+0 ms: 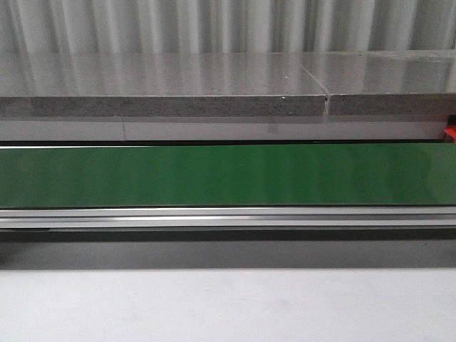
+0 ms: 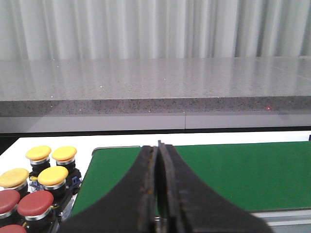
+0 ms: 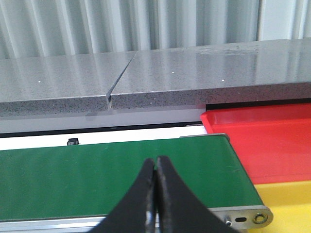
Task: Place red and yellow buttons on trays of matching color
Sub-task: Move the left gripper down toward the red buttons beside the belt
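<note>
In the left wrist view, several yellow buttons (image 2: 52,175) and red buttons (image 2: 35,203) stand bunched together just off the left end of the green belt (image 2: 233,174). My left gripper (image 2: 158,145) is shut and empty above that belt end, to the right of the buttons. In the right wrist view, a red tray (image 3: 272,141) and a yellow tray (image 3: 286,201) lie just past the belt's (image 3: 97,179) right end. My right gripper (image 3: 156,160) is shut and empty over the belt, to the left of the trays. Neither gripper shows in the front view.
The green conveyor belt (image 1: 228,174) spans the front view with an aluminium rail (image 1: 228,217) along its near side. A grey stone ledge (image 1: 164,105) runs behind it, before a corrugated wall. A red tray corner (image 1: 450,132) peeks in at the far right.
</note>
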